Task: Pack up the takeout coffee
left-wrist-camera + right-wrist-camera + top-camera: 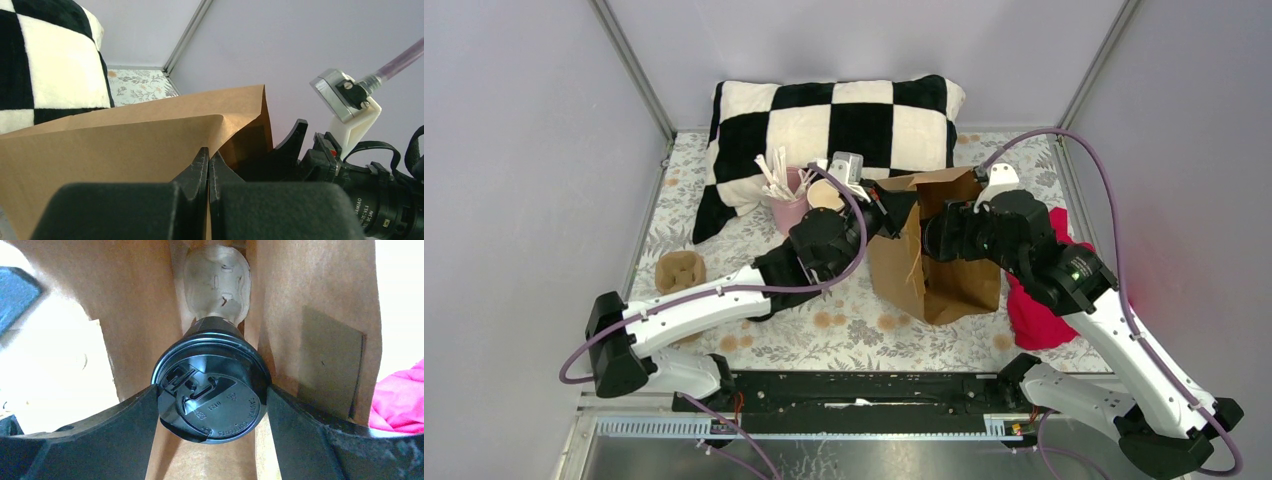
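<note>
The takeout coffee (212, 390), a black cup with a round black lid, hangs inside the brown paper bag (135, 305). My right gripper (212, 396) is shut on it, with a finger against each side of the lid. Below the cup, a pulp cup carrier (216, 280) lies at the bottom of the bag. My left gripper (208, 159) is shut on the top edge of the bag (110, 150) and pinches the paper. In the top view the bag (934, 275) stands mid-table, the left gripper (887, 205) is at its left rim, and the right wrist (984, 235) reaches into its mouth.
A pink cup of wooden stirrers (786, 205) and a cup with a cream inside (825, 195) stand left of the bag. A brown pulp carrier (679, 270) lies at the left. A pink cloth (1039, 310) lies right of the bag. A checkered pillow (824, 125) leans at the back.
</note>
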`<state>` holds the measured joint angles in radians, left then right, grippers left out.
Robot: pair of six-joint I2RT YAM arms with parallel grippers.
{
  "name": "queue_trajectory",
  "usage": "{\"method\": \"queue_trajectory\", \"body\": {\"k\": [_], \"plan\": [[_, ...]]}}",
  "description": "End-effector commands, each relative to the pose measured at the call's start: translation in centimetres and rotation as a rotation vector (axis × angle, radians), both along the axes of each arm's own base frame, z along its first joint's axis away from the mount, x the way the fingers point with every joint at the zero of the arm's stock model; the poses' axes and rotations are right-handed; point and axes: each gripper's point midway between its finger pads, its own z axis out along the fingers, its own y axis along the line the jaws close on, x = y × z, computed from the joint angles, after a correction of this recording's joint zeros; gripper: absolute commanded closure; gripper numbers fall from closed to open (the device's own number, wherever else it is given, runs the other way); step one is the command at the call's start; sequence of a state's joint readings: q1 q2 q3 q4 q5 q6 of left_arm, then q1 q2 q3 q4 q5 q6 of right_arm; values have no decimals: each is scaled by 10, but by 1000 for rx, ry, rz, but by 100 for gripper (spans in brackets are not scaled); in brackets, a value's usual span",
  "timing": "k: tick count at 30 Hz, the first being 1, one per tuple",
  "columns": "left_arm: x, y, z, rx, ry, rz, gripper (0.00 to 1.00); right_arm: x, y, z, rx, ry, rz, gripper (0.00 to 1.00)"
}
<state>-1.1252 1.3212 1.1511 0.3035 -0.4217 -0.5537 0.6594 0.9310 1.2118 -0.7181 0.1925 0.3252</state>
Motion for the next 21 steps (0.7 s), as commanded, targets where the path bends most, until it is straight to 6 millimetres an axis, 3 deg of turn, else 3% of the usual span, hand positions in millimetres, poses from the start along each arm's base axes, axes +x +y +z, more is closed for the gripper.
{"method": "queue_trajectory", "body": {"k": [1, 6, 14, 18, 21], "plan": [[-4, 3, 36, -85, -51, -50, 100, 11, -1, 16, 2, -87, -15, 18], [2, -13, 58, -109, -49, -71, 100, 10, -12, 23, -27, -98, -50, 17], [6, -42, 75, -169, -9, -127, 100, -3, -36, 34, -69, -94, -104, 16], [6, -36, 69, -183, 5, -113, 100, -6, -43, 23, -89, -88, -123, 16], [9, -26, 51, -191, 36, -100, 100, -4, -40, 15, -71, -99, -118, 16]]}}
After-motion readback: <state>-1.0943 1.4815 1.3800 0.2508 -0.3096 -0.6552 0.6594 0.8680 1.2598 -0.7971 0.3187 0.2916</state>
